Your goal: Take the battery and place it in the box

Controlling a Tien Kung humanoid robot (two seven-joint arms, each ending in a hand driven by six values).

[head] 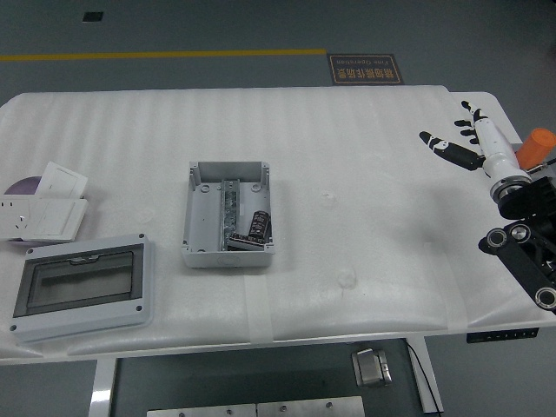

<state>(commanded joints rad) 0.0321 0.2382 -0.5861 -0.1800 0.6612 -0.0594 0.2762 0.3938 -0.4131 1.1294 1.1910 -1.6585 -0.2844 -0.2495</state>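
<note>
An open grey box (228, 180) sits left of the table's middle. A dark cylindrical battery (259, 224) lies inside it, in the near right corner. My right hand (463, 139), white with black fingertips, hovers near the table's right edge, far from the box, fingers spread and holding nothing. The black right arm (528, 245) runs down the right side of the picture. My left arm is out of view.
A grey lidded enclosure with a clear window (81, 287) lies at the near left. White socket plates (45, 208) and a purple disc (22, 186) rest at the far left. A grey block with an orange button (536, 149) stands at the right edge.
</note>
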